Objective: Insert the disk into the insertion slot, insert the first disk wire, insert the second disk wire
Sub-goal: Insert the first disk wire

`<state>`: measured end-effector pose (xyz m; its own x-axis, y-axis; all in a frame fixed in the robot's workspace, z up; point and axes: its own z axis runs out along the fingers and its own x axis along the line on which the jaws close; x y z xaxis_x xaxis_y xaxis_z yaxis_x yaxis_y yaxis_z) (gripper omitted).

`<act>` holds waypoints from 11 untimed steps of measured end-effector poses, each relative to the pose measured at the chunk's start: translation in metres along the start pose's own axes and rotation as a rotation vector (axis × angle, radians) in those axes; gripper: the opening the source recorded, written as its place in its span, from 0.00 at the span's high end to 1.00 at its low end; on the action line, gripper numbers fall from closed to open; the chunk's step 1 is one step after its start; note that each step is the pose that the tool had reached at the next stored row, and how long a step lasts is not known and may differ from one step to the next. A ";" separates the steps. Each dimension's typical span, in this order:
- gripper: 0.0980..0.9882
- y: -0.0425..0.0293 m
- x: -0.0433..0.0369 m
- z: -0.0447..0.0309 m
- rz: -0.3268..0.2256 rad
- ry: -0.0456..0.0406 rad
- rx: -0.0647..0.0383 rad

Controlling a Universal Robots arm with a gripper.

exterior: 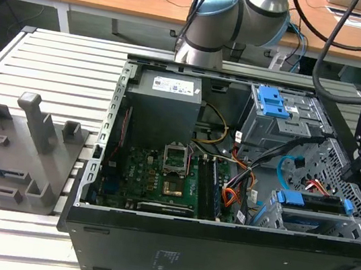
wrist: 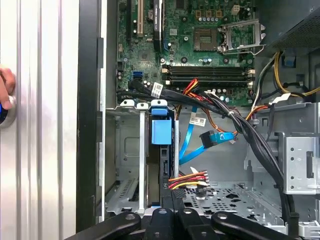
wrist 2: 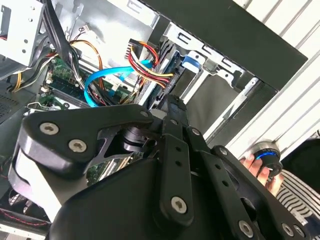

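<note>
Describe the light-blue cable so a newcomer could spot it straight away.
Inside the open black computer case, find the green circuit board. Next to it, beside the silver drive cage, runs a flat light-blue cable. Neighbouring wires are round and black, red or orange.

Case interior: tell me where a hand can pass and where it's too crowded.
Free: the perforated panel between the disk and the grey drive bay; the slatted table around the grey fixture. Crowded: the cable tangle beside the motherboard.
</note>
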<state>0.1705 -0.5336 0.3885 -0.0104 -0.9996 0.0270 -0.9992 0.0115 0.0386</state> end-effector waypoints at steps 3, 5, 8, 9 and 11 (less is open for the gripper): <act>0.99 0.0020 0.0000 -0.0003 0.000 0.0003 0.000; 0.99 0.0098 0.0001 0.0000 0.000 0.0002 0.000; 0.99 0.0151 0.0002 0.0002 0.000 0.0003 0.000; 0.99 0.0172 0.0002 0.0002 0.000 0.0004 0.000; 0.99 0.0250 0.0003 0.0006 0.000 0.0003 0.000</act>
<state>0.1455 -0.5336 0.3889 -0.0105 -0.9996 0.0273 -0.9992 0.0116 0.0386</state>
